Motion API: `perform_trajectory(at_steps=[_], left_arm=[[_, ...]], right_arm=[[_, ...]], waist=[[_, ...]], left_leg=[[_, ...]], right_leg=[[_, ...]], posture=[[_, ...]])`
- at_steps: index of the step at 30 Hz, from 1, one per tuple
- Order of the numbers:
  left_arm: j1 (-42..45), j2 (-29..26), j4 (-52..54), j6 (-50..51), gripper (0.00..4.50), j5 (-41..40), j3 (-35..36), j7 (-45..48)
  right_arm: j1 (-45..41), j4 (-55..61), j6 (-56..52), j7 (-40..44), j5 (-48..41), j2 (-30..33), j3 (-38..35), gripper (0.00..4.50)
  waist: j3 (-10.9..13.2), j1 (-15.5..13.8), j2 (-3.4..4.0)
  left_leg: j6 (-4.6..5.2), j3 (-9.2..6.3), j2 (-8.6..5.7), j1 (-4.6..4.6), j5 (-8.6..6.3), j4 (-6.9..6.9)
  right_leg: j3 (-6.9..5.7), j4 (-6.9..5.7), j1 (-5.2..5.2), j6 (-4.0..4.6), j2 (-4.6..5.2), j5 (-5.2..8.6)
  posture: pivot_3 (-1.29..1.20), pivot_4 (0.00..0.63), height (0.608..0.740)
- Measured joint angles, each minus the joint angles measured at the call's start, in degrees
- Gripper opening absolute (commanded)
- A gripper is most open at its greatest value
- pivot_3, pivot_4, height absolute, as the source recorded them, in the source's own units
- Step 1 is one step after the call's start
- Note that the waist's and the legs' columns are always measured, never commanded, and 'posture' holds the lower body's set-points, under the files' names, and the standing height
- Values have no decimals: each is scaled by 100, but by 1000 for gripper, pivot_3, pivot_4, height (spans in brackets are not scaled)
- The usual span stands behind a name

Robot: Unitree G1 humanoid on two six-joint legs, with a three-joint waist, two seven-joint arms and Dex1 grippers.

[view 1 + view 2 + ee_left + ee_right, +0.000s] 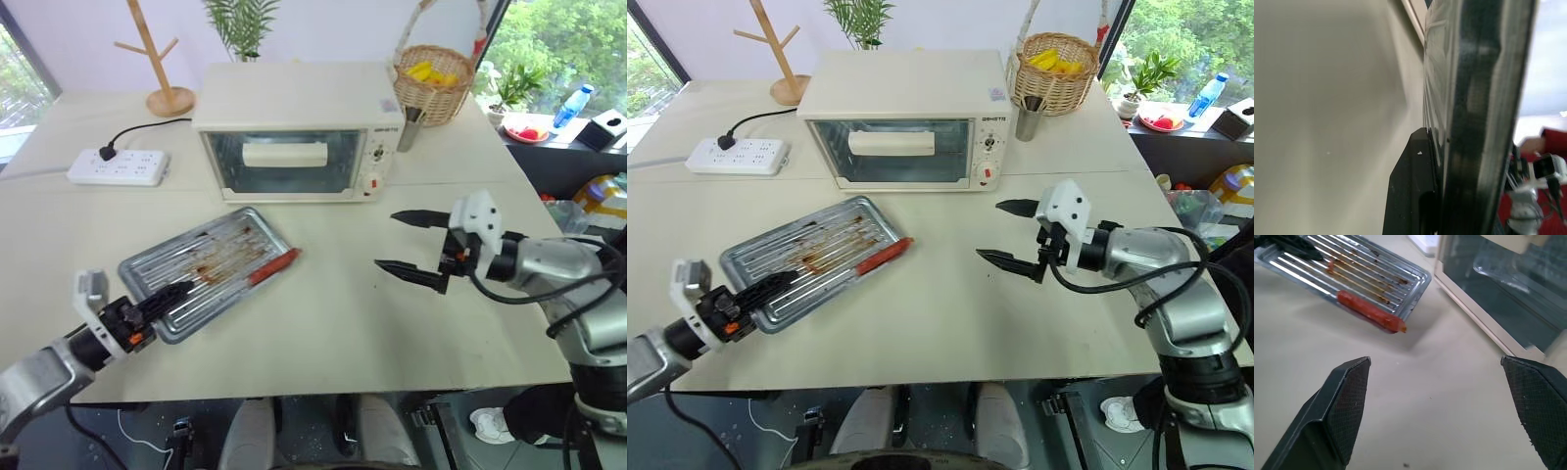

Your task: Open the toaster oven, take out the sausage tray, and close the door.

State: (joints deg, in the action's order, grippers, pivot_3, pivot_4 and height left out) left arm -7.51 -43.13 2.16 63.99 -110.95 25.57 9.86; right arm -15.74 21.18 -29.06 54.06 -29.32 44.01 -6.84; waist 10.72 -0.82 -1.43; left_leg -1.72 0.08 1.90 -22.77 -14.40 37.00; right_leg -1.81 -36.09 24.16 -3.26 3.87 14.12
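The cream-white toaster oven (294, 98) stands at the back of the table, its glass door (235, 162) closed and the bar handle (284, 154) across it. In front of it the silvery sausage tray (211, 264) is held slanted above the table. A red sausage (272, 265) rests along its right rim. My left gripper (167, 297) is shut on the tray's near left corner, and the tray's rim (1474, 98) runs beside one black finger (1415, 196). My right gripper (387, 240) hovers open over bare table, right of the tray and in front of the oven's knobs.
A white power strip (118, 166) with a black plug lies left of the oven. A wicker basket (433, 80) and a metal cup (409, 129) stand at its right, a wooden stand (167, 59) behind. The table's front edge (323, 392) is close to both arms.
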Motion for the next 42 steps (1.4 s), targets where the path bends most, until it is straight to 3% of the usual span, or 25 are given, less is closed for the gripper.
perform_trajectory(at_steps=[9, 18, 21, 28, 29, 34, 42], left_arm=[[2052, -44, -1408, 1025, 0, 1786, -1437, 1489], [3463, 412, -2472, 1050, 0, 3774, -2171, 2970], [3614, 560, -2642, 991, 828, 4255, -2267, 3364], [3726, 777, -2763, 826, 4233, 4933, -2341, 4051], [3725, 778, -2755, 826, 4434, 4956, -2301, 4107], [3645, 647, -2752, 721, 4434, 5209, -2150, 4191], [2942, -240, -2273, -107, 4434, 5777, -1754, 4344]], right_arm=[[959, 783, -521, -434, -220, 250, -750, 4442], [1769, 1229, -525, -613, -142, 283, -1000, 4442], [1805, 1232, -494, -651, -118, 283, -1005, 4500], [1816, 1231, -487, -717, -75, 283, -1005, 4500], [1816, 1231, -482, -717, -71, 282, -1005, 4500], [1799, 1196, -461, -718, -47, 282, -987, 4500], [1586, 877, -261, -682, 90, 280, -829, 4500]], waist=[[-3, 10, -3], [-4, 8, -1], [-8, -2, 6], [-14, -15, 13], [-16, -12, 17], [-21, 43, 24], [-25, 202, 31]], left_leg=[[2, 4, -5, -49, 1, 10], [3, -8, -5, -48, 1, 16], [3, -11, -6, -46, 1, 20], [3, -18, -8, -44, 1, 23], [3, -18, -8, -37, 1, 23], [4, -16, -1, 17, 1, 7], [4, -16, 22, 39, 1, -21]], right_leg=[[-1, -2, 39, -4, -19, -3], [-6, -8, 34, -6, -23, -5], [-6, -8, 29, -8, -22, -6], [-6, -7, 21, -9, -20, -6], [-6, -8, 15, -9, -20, -6], [-5, -9, -21, -9, -25, -4], [7, -9, -18, 1, -35, -3]], posture=[[0, 150, 734], [0, 150, 734], [0, 150, 734], [0, 150, 734], [0, 150, 734], [0, 150, 734], [0, 150, 734]])
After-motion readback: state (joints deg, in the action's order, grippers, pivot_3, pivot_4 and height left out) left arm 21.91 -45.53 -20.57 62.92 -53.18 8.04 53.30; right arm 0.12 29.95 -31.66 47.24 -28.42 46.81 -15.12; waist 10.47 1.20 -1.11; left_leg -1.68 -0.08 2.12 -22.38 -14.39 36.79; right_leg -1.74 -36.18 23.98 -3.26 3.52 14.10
